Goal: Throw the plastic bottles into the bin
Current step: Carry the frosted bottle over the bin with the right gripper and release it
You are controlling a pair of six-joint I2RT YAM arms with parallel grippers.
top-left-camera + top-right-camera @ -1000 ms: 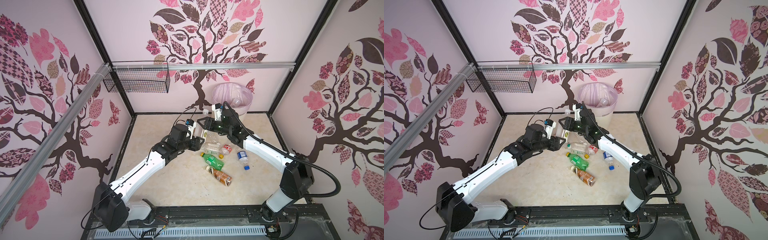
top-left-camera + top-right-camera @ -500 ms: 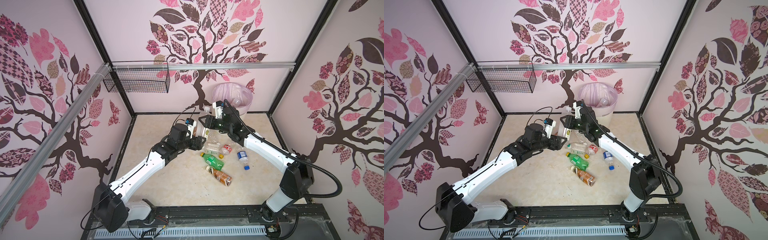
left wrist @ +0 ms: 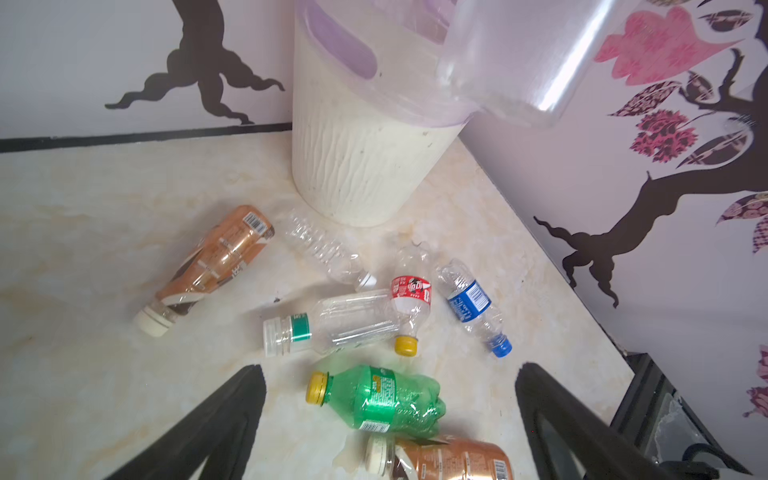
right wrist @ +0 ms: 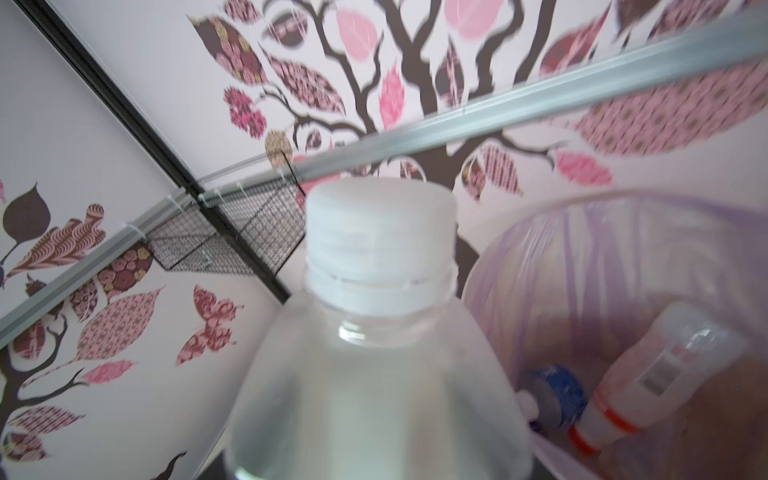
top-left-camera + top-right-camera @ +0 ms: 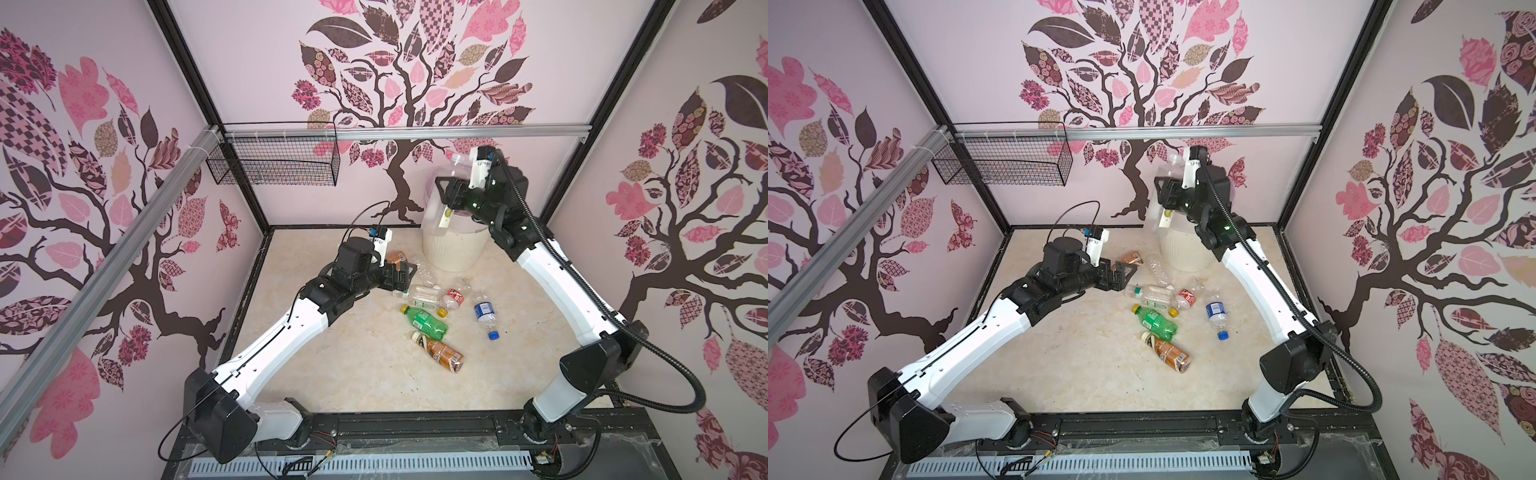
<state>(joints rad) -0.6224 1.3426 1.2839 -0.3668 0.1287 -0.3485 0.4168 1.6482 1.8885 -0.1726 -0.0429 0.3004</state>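
Observation:
My right gripper (image 5: 451, 195) (image 5: 1165, 197) is shut on a large clear bottle (image 5: 455, 176) (image 4: 382, 374) with a white cap, held high by the near rim of the bin (image 5: 453, 249) (image 5: 1183, 251) (image 3: 357, 166). My left gripper (image 5: 405, 272) (image 3: 390, 370) hangs open and empty above the floor. Several plastic bottles lie below it: a green one (image 3: 382, 399) (image 5: 426, 322), two brown ones (image 3: 216, 262) (image 3: 449, 457), a red-labelled one (image 3: 411, 291), a blue-labelled one (image 3: 469, 299) and two clear ones (image 3: 345, 322) (image 3: 328, 253). Two bottles (image 4: 557, 399) (image 4: 648, 374) lie inside the bin's bag.
A black wire basket (image 5: 274, 160) hangs from the aluminium rail (image 5: 457, 131) at the back left. The bin stands against the back wall, a little right of the middle. The marble floor (image 5: 353, 374) lies bare in front of the bottle cluster.
My left gripper's jaws have opened wide. The right arm has lifted the large clear bottle up and back toward the bin.

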